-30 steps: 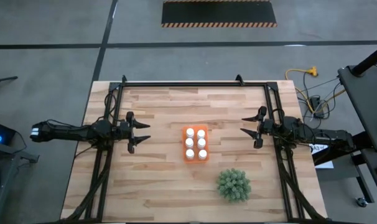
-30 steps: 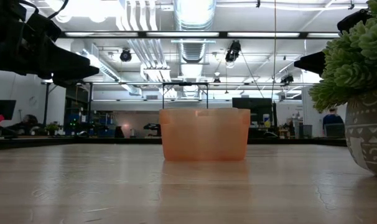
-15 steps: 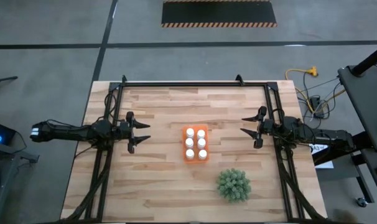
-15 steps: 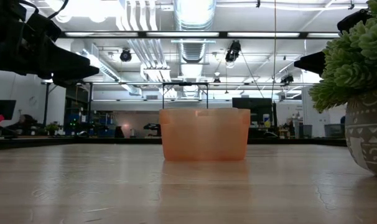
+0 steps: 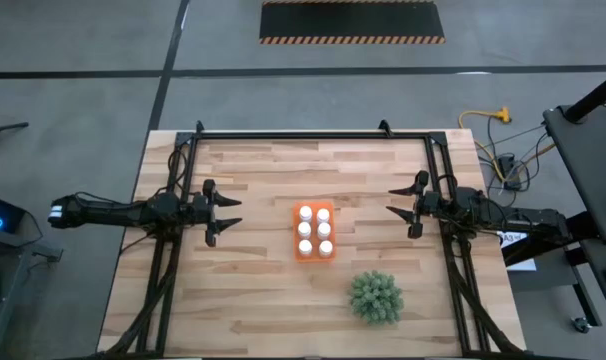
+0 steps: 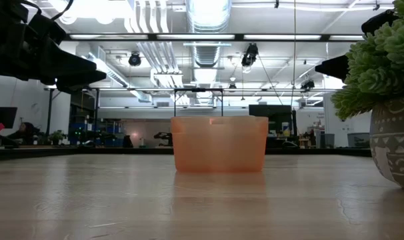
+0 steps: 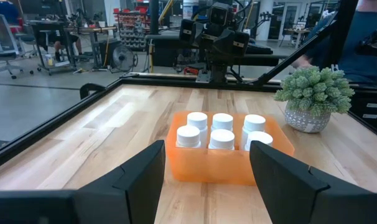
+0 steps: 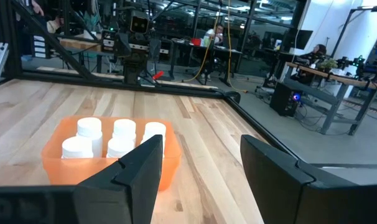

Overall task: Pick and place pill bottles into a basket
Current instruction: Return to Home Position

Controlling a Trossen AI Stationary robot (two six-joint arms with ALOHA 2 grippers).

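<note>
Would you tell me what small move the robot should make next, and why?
Probably just draw the left gripper and right gripper fully back to rest: all six white capped pill bottles stand in the small orange plastic basket, and both grippers hang empty, fingers open, either side of it.

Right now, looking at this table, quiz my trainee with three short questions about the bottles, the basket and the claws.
1. True or false: all six pill bottles stand inside the basket.
2. Fill in: the left claw and the right claw are both ___, holding nothing.
3. The plant stands nearer to: A. the left claw; B. the right claw.
Key: 1 true; 2 open; 3 B.
</note>
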